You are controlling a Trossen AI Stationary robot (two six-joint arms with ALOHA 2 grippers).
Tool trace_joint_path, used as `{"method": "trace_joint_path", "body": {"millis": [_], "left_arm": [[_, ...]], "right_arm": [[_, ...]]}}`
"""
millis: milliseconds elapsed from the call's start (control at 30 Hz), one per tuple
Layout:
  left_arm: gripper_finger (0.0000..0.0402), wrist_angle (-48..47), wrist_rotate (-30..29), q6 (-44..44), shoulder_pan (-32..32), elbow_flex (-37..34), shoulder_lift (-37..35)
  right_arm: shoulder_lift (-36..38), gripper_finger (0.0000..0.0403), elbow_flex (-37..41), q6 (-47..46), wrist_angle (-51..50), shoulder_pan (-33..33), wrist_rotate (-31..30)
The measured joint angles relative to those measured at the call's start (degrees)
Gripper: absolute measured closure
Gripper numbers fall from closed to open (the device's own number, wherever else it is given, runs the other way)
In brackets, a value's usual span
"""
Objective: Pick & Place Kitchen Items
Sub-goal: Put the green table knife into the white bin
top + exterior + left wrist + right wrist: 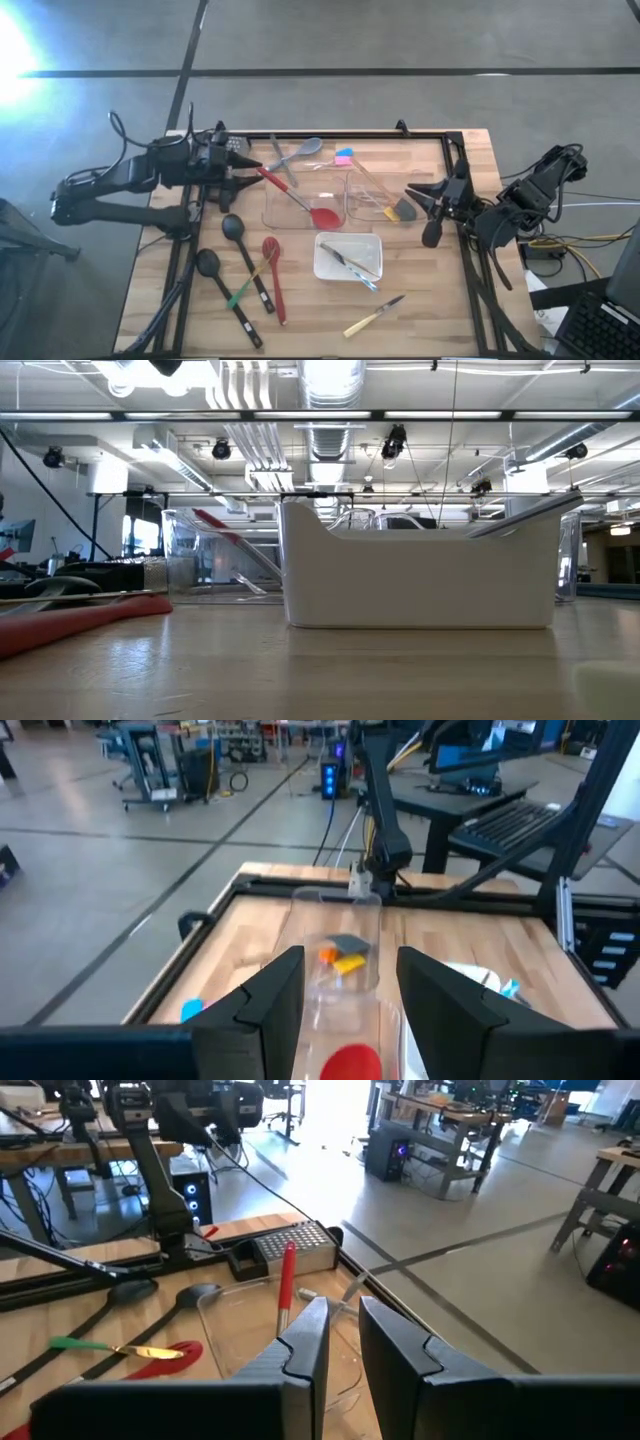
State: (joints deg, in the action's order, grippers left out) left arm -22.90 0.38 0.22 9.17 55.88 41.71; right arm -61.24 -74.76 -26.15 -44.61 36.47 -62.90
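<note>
Wooden counter point(420, 300) holds scattered utensils; left pincer point(250, 166) gapes empty by the red spoon point(300, 200), right pincer point(415, 192) nearly closed, empty.

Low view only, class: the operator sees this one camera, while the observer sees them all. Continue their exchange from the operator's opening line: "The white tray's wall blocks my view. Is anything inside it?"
Observer: Yes. Knife-like utensils lie in the white tray.
Operator: Where is the left end effector?
Observer: The left end effector is at the left clear bin, fingers apart, beside the handle of the red spoon, which leans out of that bin.
Operator: And the right one?
Observer: The right end effector is at the outer side of the right clear bin.
</note>
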Motion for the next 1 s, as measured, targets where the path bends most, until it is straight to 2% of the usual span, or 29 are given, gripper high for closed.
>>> {"method": "trace_joint_path", "body": {"millis": [167,400,667,767,1000], "left_arm": [[0.0234,-2.63,-2.36,-0.62,0.0,-1.64,-1.35],[0.0234,-10.07,-15.37,-1.14,0.03,-1.86,-0.46],[0.0235,-16.33,-17.64,-5.44,0.0,-1.86,0.95],[0.0241,-17.55,-21.71,-8.81,0.02,-1.86,1.17],[0.0255,-17.93,-26.36,-6.6,0.19,-1.85,2.25]], "right_arm": [[-0.93,0.0351,0.0,0.07,0.03,0.02,-0.04],[-3.42,0.0351,0.0,0.2,-0.05,0.0,-0.04],[-5.91,0.0351,0.0,0.15,-0.05,0.0,-0.06],[-6.94,0.0351,0.0,-0.65,-0.05,0.0,-0.04],[-8.82,0.0351,0.0,-3.76,0.19,0.0,-0.04]]}}
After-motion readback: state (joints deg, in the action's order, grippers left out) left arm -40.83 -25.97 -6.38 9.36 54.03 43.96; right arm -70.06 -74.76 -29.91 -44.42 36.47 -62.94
